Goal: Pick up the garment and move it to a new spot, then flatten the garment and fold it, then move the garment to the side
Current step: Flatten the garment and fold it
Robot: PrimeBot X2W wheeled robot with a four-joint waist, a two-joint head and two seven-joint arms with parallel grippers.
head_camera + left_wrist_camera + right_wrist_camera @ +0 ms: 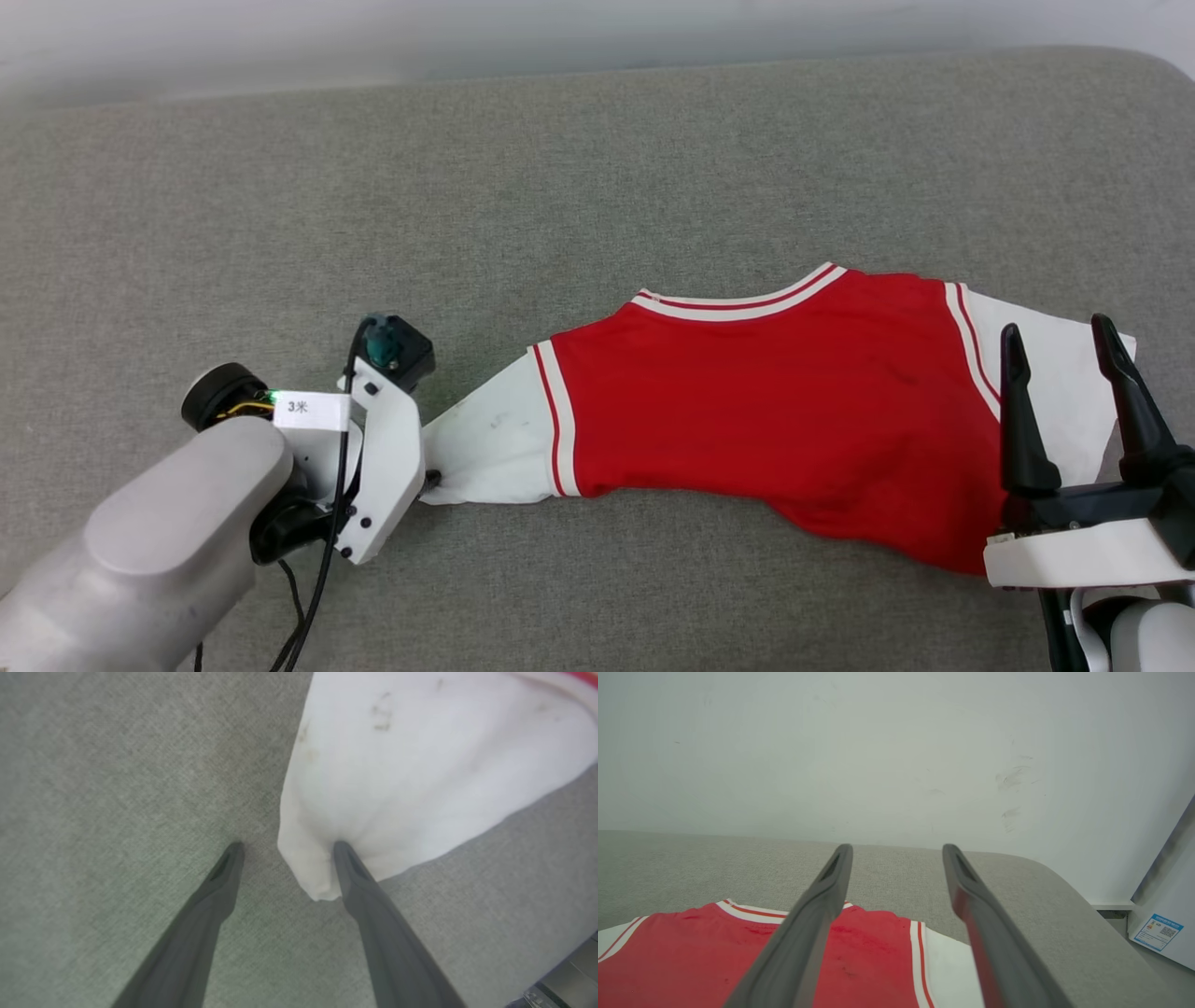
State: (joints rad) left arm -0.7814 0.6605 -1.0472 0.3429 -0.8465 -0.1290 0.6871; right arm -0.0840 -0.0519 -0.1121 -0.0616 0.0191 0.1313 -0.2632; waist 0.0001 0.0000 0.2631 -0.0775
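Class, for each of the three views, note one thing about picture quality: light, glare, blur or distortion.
Head view: soft, even light, the garment sharp, hardly any shadow. Left wrist view: its white sleeve glares, nearly washed out. Right wrist view: the right gripper goes soft toward the bottom edge.

the head camera looks steeply down from above onto the grey fabric surface (597,168), far enough back to take in nearly the whole garment (775,401). the left wrist camera sits very close, facing down at the surface and the white sleeve (420,765), which the head view shares. the right wrist camera looks low, nearly level, across the red body (691,956) toward the pale wall (878,742); the head view shares that body.
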